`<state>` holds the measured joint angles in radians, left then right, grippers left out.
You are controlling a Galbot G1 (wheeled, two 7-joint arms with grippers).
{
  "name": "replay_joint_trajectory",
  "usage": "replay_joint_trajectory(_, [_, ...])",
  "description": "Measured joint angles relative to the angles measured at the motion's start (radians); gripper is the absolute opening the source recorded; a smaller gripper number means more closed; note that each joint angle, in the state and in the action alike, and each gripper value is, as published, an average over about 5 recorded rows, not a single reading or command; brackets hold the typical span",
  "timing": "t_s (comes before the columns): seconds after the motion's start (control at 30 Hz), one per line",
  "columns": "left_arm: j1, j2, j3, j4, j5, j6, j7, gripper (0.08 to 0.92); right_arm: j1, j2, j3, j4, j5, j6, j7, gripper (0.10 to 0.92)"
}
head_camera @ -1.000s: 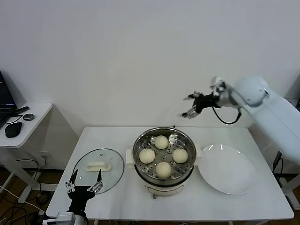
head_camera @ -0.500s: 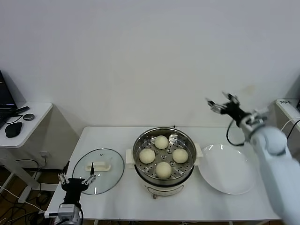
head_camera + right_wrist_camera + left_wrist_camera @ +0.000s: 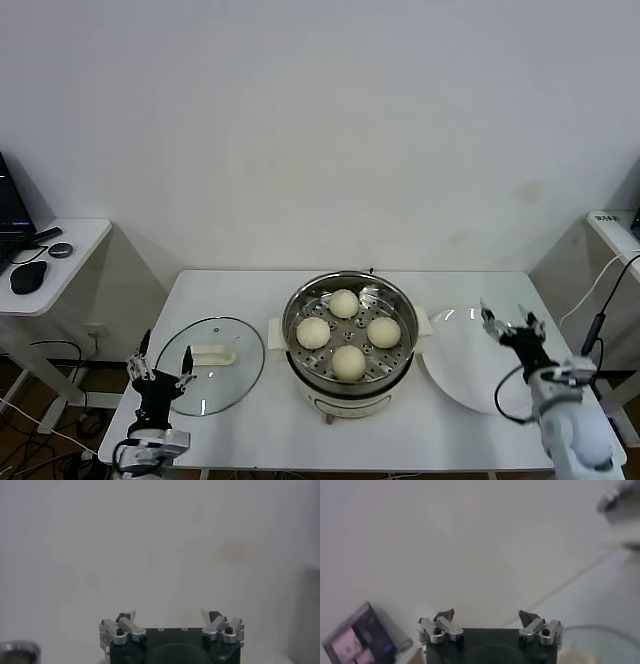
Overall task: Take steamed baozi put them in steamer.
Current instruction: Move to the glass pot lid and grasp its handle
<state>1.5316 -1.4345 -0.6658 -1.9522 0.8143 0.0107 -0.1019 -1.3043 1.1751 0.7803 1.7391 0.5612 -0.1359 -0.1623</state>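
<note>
Steel steamer (image 3: 351,340), four steamed baozi (image 3: 348,362) inside

Four cream baozi (image 3: 348,331) sit inside steel steamer (image 3: 295,350).

Four cream-white steamed baozi (image 3: 347,333) sit on the perforated silver tray of the shiny steel steamer (image 3: 300,305), which has white handles. The surface (image 3: 240,290) is white, as is the plate (image 3: 470,385). The clear glass lid (image 3: 235,375) carries a cream handle.
</note>
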Motion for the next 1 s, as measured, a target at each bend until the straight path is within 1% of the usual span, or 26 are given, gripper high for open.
replay_joint_trajectory(0.2, [0.004,0.070,0.033,0.041,0.281,-0.007,-0.027,0.823,-0.095,0.017,0.025,0.013,-0.016,0.019,0.010,0.823])
replay_joint_trajectory(0.37, [-0.030,0.113,0.046,0.107,0.419,-0.032,-0.044,0.823,-0.136,0.031,0.032,0.015,-0.030,0.029,0.010,0.823])
replay_joint_trajectory(0.63, [-0.093,0.145,0.083,0.229,0.537,0.004,-0.089,0.823,-0.169,0.052,0.031,0.009,-0.044,0.032,0.014,0.823])
replay_joint_trajectory(1.0, [-0.145,0.144,0.126,0.340,0.574,0.050,-0.115,0.823,-0.178,0.066,0.019,-0.015,-0.052,0.039,0.017,0.823])
